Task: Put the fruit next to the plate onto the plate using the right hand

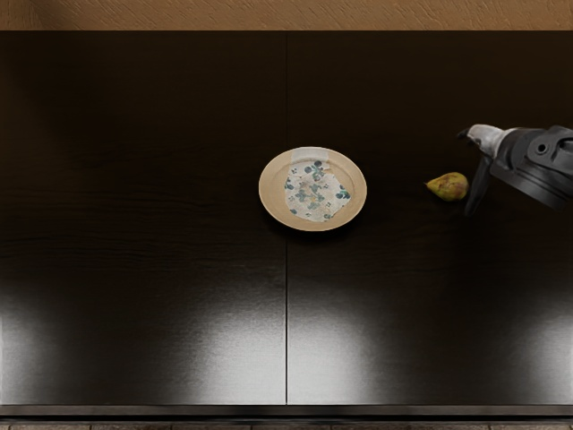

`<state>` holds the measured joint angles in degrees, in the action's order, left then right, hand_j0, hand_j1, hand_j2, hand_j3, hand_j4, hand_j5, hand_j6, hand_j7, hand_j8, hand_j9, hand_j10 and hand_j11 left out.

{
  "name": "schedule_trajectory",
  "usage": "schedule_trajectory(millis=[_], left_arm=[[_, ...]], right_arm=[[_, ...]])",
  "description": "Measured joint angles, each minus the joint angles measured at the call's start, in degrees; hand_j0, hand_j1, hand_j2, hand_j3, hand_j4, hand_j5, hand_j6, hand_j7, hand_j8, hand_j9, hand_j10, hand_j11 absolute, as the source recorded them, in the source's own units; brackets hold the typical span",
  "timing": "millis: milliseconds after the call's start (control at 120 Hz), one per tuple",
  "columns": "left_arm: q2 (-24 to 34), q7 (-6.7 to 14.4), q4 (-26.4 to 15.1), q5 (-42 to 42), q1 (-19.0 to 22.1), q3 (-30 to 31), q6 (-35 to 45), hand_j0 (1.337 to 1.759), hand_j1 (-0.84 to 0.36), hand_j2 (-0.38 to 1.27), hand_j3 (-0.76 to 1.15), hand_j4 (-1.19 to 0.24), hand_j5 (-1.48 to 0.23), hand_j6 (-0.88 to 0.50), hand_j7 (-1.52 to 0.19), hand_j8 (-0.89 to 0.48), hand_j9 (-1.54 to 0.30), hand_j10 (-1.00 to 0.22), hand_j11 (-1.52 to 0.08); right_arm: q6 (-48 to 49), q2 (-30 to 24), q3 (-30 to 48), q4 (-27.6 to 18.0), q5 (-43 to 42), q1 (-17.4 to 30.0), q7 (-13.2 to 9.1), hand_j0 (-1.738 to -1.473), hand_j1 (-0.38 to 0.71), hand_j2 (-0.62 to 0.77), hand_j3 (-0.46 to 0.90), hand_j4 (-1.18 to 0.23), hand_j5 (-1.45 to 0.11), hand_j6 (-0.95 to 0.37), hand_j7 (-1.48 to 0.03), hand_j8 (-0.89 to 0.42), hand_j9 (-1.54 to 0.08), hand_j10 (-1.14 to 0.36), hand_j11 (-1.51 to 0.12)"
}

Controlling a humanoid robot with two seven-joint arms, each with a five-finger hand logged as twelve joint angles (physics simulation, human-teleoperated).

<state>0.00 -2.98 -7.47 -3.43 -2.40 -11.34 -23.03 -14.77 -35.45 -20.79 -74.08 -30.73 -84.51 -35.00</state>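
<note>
A tan plate (267, 184) with a white, blue-flecked centre lies near the middle of the dark table. To its right, well apart from it, a small yellow-brown pear (448, 186) rests on the tabletop. My right hand (476, 179) comes in from the right edge, just right of the pear. One dark finger (475, 191) points downward beside the fruit and a pale part sits above it. The hand holds nothing; the fingers look relaxed and do not touch the pear.
The dark glossy table (179, 296) has a seam running front to back down its middle. A tan wall strip (286, 13) borders the far edge.
</note>
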Motion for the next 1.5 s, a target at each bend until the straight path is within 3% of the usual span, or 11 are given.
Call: schedule_trajectory(millis=[350,692,817,1500], left_arm=[[0.00,0.01,0.00,0.00,-0.06,0.01,0.00,1.658,0.33,0.00,0.00,-0.01,-0.02,-0.01,-0.02,-0.01,-0.02,-0.01,-0.02],[0.00,0.01,0.00,0.00,-0.41,0.00,0.00,1.658,0.33,0.00,0.00,-0.01,-0.02,-0.01,-0.02,-0.01,-0.02,-0.01,-0.02],[0.00,0.02,0.00,0.00,-0.42,0.00,0.00,1.658,0.33,0.00,0.00,-0.01,-0.02,-0.01,-0.02,-0.01,-0.02,-0.01,-0.02],[0.00,0.00,0.00,0.00,-0.41,0.00,0.00,1.658,0.33,0.00,0.00,-0.01,-0.02,-0.01,-0.02,-0.01,-0.02,-0.01,-0.02]], right_arm=[[-5.21,2.49,-1.11,1.80,-1.22,3.01,0.00,-1.658,-0.21,-0.02,0.00,-0.12,-0.15,-0.12,-0.15,-0.12,-0.15,-0.12,-0.15],[-5.72,7.29,-1.39,8.85,-1.56,4.85,0.00,-1.658,-0.16,-0.03,0.00,-0.16,-0.20,-0.16,-0.20,-0.16,-0.20,-0.16,-0.20],[-5.64,8.61,-1.36,10.70,-1.55,5.69,0.00,-1.658,-0.09,-0.04,0.00,-0.22,-0.28,-0.22,-0.28,-0.22,-0.28,-0.22,-0.28],[-5.75,11.17,-1.44,11.78,-1.51,6.12,0.00,-1.658,0.06,-0.07,0.00,-0.34,-0.44,-0.34,-0.44,-0.34,-0.44,-0.34,-0.44]])
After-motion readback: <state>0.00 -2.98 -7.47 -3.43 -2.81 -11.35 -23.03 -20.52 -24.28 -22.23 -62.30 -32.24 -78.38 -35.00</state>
